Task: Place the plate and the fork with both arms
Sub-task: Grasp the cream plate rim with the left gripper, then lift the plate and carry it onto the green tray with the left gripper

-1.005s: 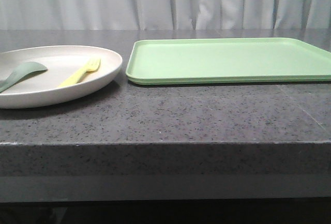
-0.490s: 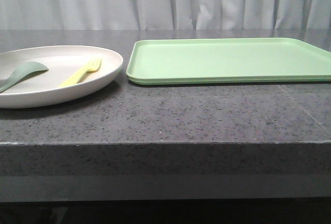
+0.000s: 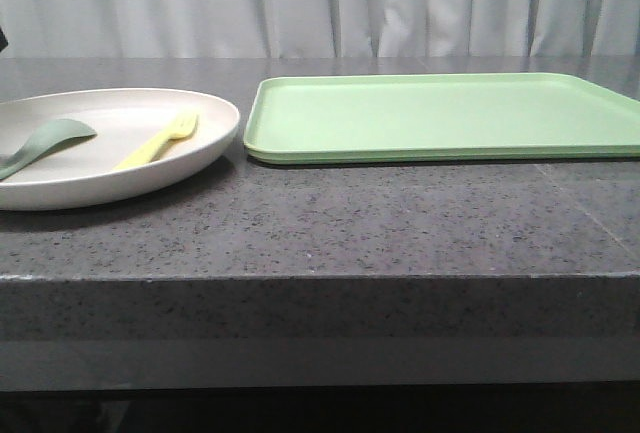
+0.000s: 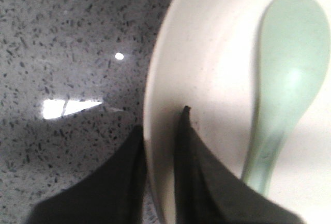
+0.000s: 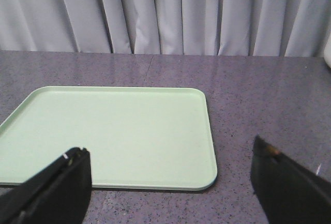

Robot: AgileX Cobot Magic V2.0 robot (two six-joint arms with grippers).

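The dark speckled table [image 3: 380, 223] filled the near part of the front view, its front edge running across the lower half of the picture. On its left side sat the plate [image 3: 200, 148], cream and shallow, cut off by the picture's left edge. Inside it lay the fork [image 3: 157, 140], pale yellow, tines pointing away from the robot and toward the right, and to its left a grey-green spoon [image 3: 45, 143] with its bowl raised near the plate's middle. Fork and spoon lay apart from each other.

The left wrist view showed the left gripper [image 4: 159, 146] closed down on the plate's rim [image 4: 155, 105], one dark finger [image 4: 116, 182] outside over the table and the other [image 4: 194, 172] inside the plate, just beside the spoon's handle. The gap between them was narrow and filled by the rim.

Just right of the plate, slightly farther back, lay the flat light-green tray [image 3: 440, 113], close to the plate but not touching it.

The right gripper [image 5: 170, 188] hung above the table at the tray's edge, its two fingers [image 5: 57, 188] spread wide and holding nothing.

Pale curtains [image 3: 320, 3] hung behind the table.
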